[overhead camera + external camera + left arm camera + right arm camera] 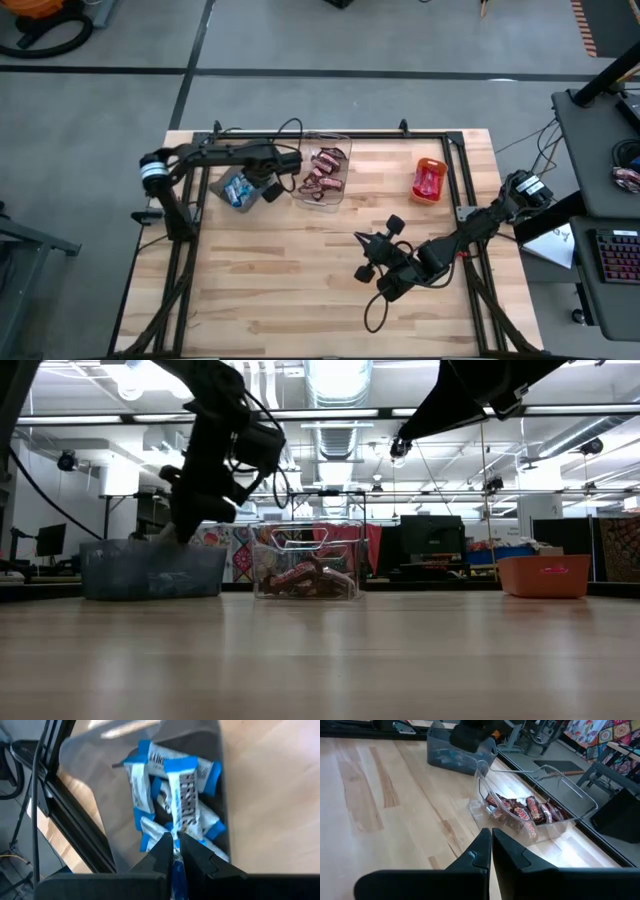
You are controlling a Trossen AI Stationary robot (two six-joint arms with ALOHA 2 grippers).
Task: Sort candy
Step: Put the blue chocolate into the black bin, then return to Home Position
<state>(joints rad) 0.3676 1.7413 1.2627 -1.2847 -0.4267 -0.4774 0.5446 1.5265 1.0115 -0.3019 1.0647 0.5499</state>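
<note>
The left gripper [174, 851] hangs over the grey bin [222, 193] at the table's left rear, its fingers pinched on a blue-and-white candy bar [178, 872] above the blue-and-white bars [170, 795] piled inside. Just beside it, the clear bin [322, 172] holds dark brown bars [527, 812]. The orange bin [430, 181] holds red bars [432, 180]. The right gripper [491, 845] waits over bare wood, closed and empty.

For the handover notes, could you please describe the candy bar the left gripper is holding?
Find the grey bin at the table's far left, beside the clear bin. The left gripper hangs over it, shut on a blue-and-white bar; the bin's other blue-and-white bars lie loose.
</note>
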